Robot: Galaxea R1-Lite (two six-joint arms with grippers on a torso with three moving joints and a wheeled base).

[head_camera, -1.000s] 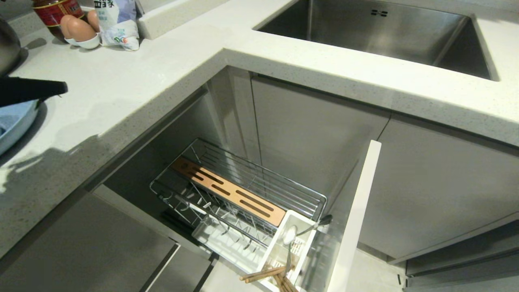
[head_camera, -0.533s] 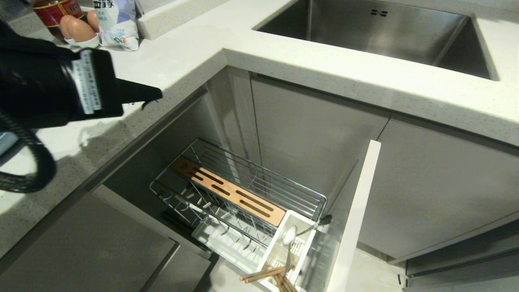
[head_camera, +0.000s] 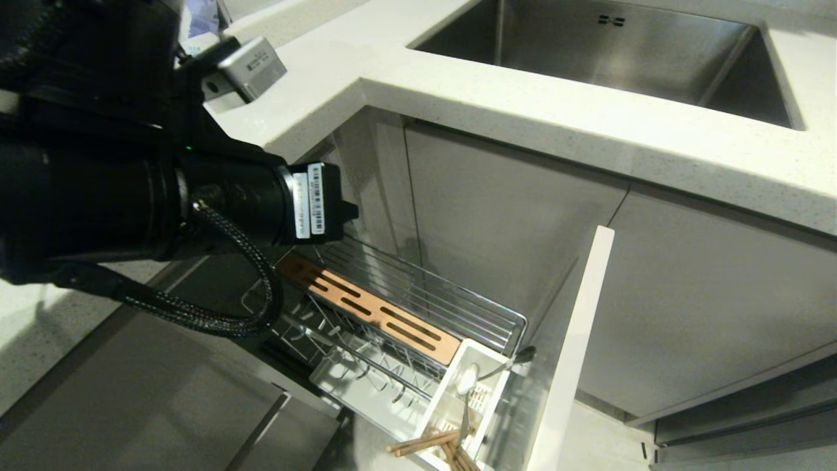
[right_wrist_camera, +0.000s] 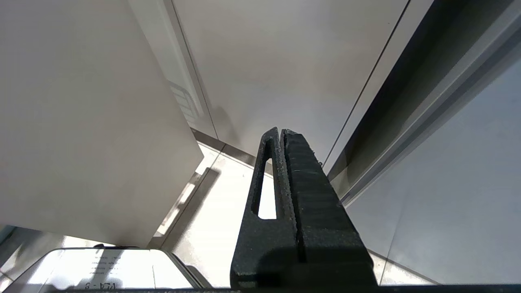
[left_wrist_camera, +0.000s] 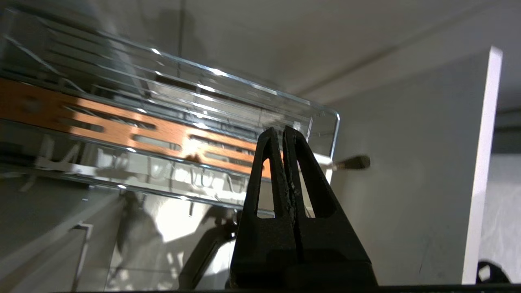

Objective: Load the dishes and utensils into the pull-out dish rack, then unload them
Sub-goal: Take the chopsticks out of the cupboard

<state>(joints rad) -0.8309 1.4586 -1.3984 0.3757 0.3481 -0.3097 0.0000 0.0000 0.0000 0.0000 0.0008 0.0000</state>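
Currently the left gripper [left_wrist_camera: 283, 131] sits at the far left of the head view, above the far end of the pull-out dish rack [head_camera: 392, 307], with its fingers [left_wrist_camera: 270, 171] pressed together and nothing between them. Only the arm body and wrist show in the head view; the fingertips are hidden there, so the wrist view gives the alignment. The rack is drawn out of the cabinet, and its slotted wooden strip [head_camera: 369, 307] runs diagonally from far left to near right. Further right and nearer, the white utensil caddy [head_camera: 467, 399] stands at the near right end of the rack, just beside the front panel [head_camera: 575, 347]. The caddy holds the utensils: the chopsticks [head_camera: 425, 443] lie tilted with their ends projecting toward the near left, and the spoon [head_camera: 480, 376] leans with its handle [left_wrist_camera: 352, 163] reaching right toward the front panel. No plate or bowl is visible in the rack. The deciding relation is this: the utensils lie to the near right of and below the closed fingers, along the same diagonal as the wooden strip. In the left wrist view the fingertips already point toward the caddy end. The right gripper [right_wrist_camera: 283, 132] is also closed and empty, parked low beside the cabinet fronts; the left arm is judged the one placed to reach in.
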